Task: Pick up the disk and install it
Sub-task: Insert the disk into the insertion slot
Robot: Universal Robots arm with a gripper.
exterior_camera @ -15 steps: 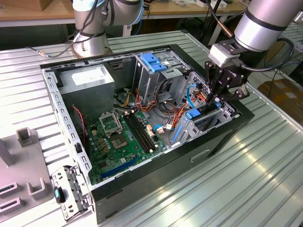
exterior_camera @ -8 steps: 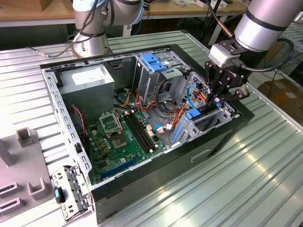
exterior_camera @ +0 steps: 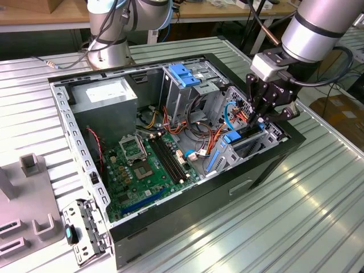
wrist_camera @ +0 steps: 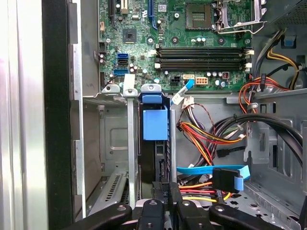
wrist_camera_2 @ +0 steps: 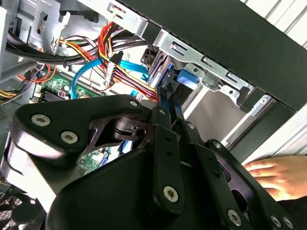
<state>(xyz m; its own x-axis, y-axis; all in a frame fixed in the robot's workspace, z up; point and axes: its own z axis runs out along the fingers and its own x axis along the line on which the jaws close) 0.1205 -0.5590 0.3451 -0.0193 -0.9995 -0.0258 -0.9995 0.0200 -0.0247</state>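
The disk (exterior_camera: 245,145) stands on edge in the drive bay on the exterior view's right side of the open computer case (exterior_camera: 170,227), and its blue carrier rail (exterior_camera: 231,137) shows at the bay's mouth. In the first wrist view the disk (wrist_camera: 149,163) is a dark slab under a blue tab (wrist_camera: 155,122), between silver bay walls. My gripper (exterior_camera: 261,118) hangs straight over it. In both wrist views the fingers (wrist_camera_2: 168,103) stand close together, pinched on the disk's upper edge (wrist_camera_2: 169,91). The gripper (wrist_camera: 169,188) is shut on the disk.
Red, yellow and blue cables (wrist_camera: 211,143) crowd the space beside the bay. The motherboard (exterior_camera: 148,170) lies on the case floor. A light-blue latch plate (exterior_camera: 183,74) tops a silver cage. A person's hand (wrist_camera_2: 273,175) rests outside the case. A grey fixture (exterior_camera: 28,216) sits at the exterior view's left.
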